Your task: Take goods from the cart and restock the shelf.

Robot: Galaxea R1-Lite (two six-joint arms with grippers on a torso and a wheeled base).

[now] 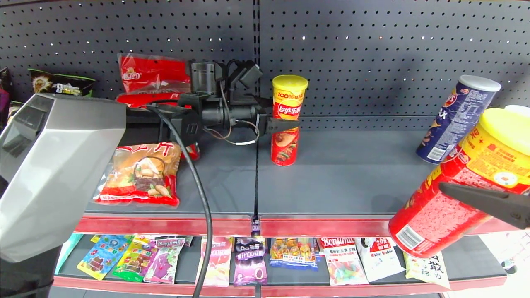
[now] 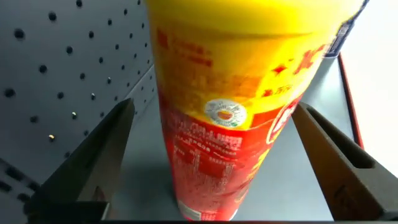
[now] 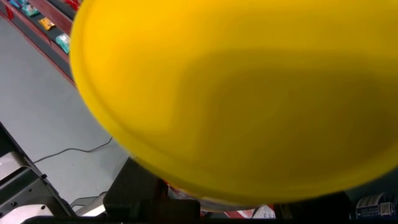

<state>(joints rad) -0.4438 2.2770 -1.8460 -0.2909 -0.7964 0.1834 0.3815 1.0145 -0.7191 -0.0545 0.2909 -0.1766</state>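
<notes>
Pegboard-backed shelf (image 1: 339, 182): upright chip can (image 1: 285, 151) stands mid-shelf. Left tool (image 1: 285, 123) wide, fingers either side, not touching. Right tool (image 1: 455, 192) clamps tilted chip can (image 1: 434, 207) aloft, near right. Cans likely light, stiff, slick, topple-prone; grip mid-body. Left wrist view reveals finger gaps; head view gives shelf position.

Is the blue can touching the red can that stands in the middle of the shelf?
Apart. In the head view, bare shelf lies between the blue can and the standing red can.
</notes>
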